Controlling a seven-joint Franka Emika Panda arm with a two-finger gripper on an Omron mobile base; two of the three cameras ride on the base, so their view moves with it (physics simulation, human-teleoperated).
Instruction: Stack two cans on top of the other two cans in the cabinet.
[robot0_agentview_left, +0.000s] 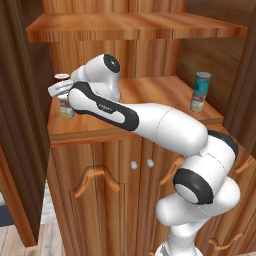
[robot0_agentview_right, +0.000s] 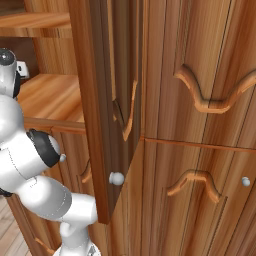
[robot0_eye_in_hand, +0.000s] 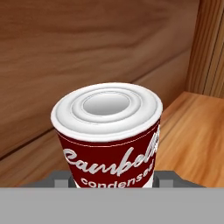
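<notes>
Cabinet (robot0_agentview_left: 150, 95) shelf, red-and-white can (robot0_eye_in_hand: 109, 135) between claw (robot0_eye_in_hand: 113, 179) fingers atop pale can (robot0_agentview_left: 66, 109).

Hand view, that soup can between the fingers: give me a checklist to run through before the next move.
1. Grip: red-and-white can sits between the fingers of the gripper: ok.
2. Held can upright: ok.
3. Target: pale yellowish can stands upright beneath it: ok.
4. Held can centred on the target, or touching it: cannot tell, the arm covers the joint.
5. Other stack: teal can on the red, white and yellow can: ok.
</notes>
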